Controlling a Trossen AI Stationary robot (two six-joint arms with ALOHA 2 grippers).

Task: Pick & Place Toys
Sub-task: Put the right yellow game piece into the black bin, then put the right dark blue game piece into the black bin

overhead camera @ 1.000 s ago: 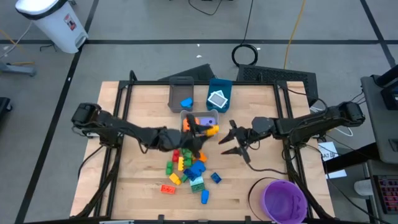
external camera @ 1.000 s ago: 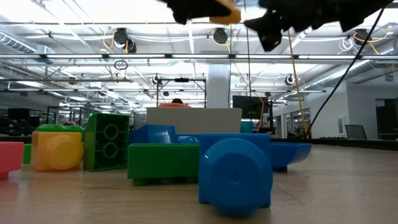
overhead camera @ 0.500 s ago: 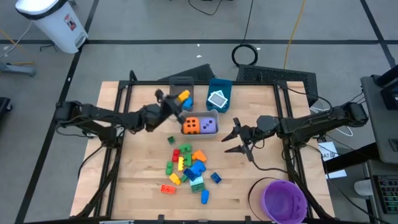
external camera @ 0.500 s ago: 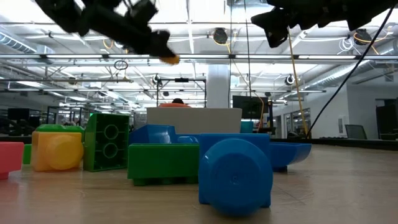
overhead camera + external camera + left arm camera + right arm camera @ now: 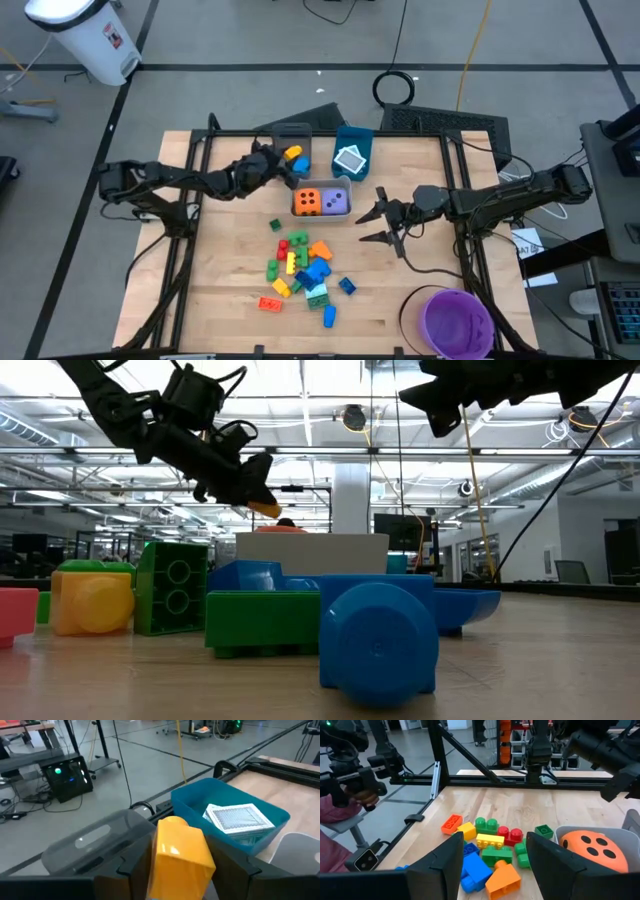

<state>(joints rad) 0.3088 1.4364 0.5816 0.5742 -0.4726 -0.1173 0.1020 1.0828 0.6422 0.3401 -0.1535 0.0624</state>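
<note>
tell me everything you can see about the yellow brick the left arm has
The yellow brick is smooth, glossy plastic, blocky with a rounded stud on one end. It sits between the left gripper's dark fingers, raised off the table over the grey bin, with the blue bin just beyond.

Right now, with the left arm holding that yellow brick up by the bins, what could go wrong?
1. The left claw holds the yellow brick between its fingers above the grey bin. The blue bin sits right beside it, so a drop off to one side might land there or on the table.
2. A blue brick already lies in the grey bin; the yellow one could bounce off it.
</note>
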